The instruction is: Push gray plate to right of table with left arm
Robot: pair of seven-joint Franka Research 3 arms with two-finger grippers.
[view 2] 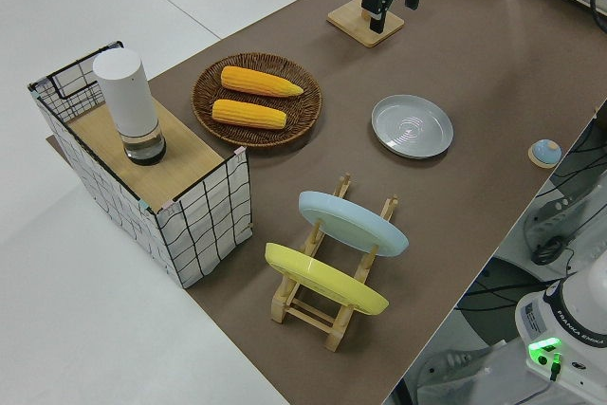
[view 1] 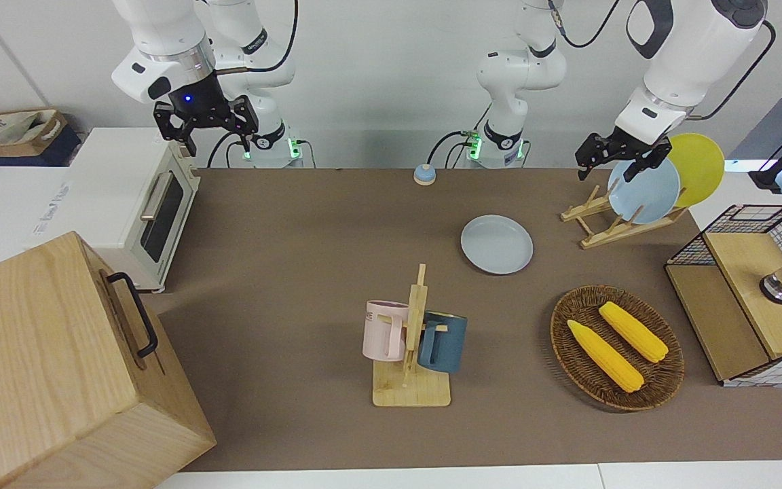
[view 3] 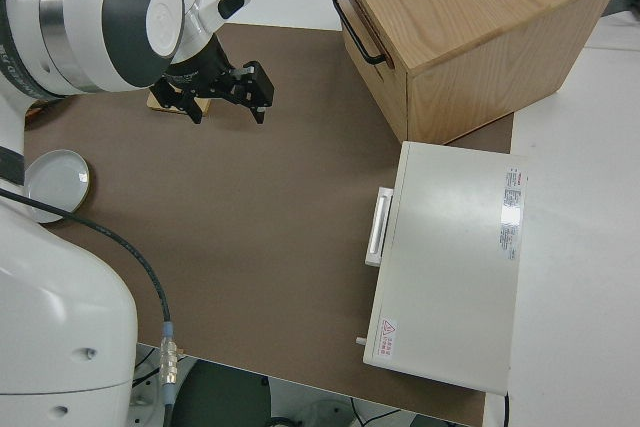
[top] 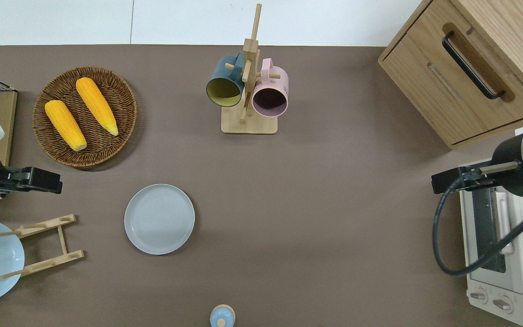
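The gray plate (view 1: 496,244) lies flat on the brown table (view 1: 296,272), a little toward the left arm's end; it also shows in the overhead view (top: 159,219) and the left side view (view 2: 412,126). My left gripper (view 1: 607,170) is open and empty, up in the air. In the overhead view it (top: 46,180) is over the table between the wicker basket and the dish rack, toward the left arm's end from the plate and apart from it. My right gripper (view 1: 218,139) is open and parked.
A mug stand (top: 248,91) with a pink and a dark blue mug stands farther from the robots than the plate. The wicker basket (top: 84,116) holds two corn cobs. The dish rack (view 1: 611,221) holds a sky-blue and a yellow plate. A toaster oven (view 1: 140,204) and a wooden cabinet (view 1: 58,367) stand at the right arm's end.
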